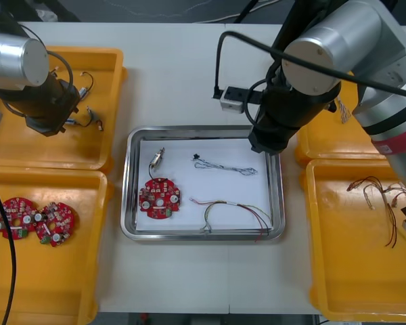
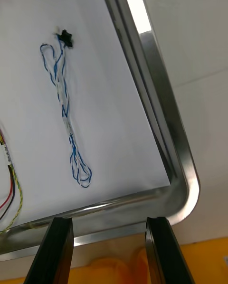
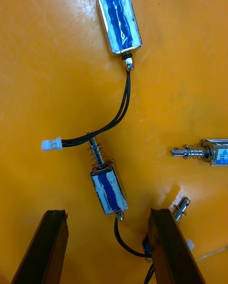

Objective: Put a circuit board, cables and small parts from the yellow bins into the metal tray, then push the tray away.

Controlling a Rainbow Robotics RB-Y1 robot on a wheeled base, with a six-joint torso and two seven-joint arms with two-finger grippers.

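My right fingers [image 2: 59, 239] hang open, empty, at the 2 o'clock corner of the metal tray [image 1: 126, 183] (left fingers [image 3: 164, 234] open over small metal parts [image 3: 108, 189]); an off-centre push could spin it

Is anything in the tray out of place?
Nothing stands out. The circuit board, small metal part, blue and white cable and red and yellow cable all lie inside the metal tray. The left claw and right claw hover open.
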